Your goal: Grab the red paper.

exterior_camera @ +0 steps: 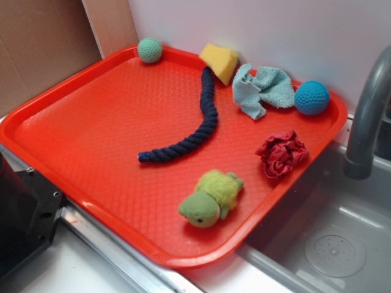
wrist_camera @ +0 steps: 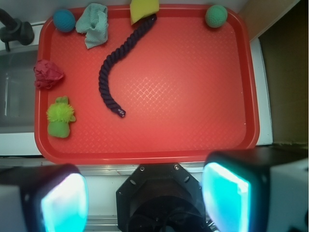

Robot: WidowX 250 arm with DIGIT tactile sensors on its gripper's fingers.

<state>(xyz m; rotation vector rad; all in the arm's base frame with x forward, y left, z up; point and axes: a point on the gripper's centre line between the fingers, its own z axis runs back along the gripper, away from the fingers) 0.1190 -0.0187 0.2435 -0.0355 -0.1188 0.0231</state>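
The gripper (wrist_camera: 145,193) hangs wide open and empty off the tray's (wrist_camera: 193,96) near edge; the red paper (wrist_camera: 47,74) lies well apart at the far-left rim.

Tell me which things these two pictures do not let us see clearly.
- Gripper: wrist view, fingertips cut by the bottom edge; exterior view does not show it.
- Underside of the red paper: hidden by its own folds, both views.
- Faucet: cut by the right edge, exterior view.
- Sponge: cut by the top edge, wrist view.
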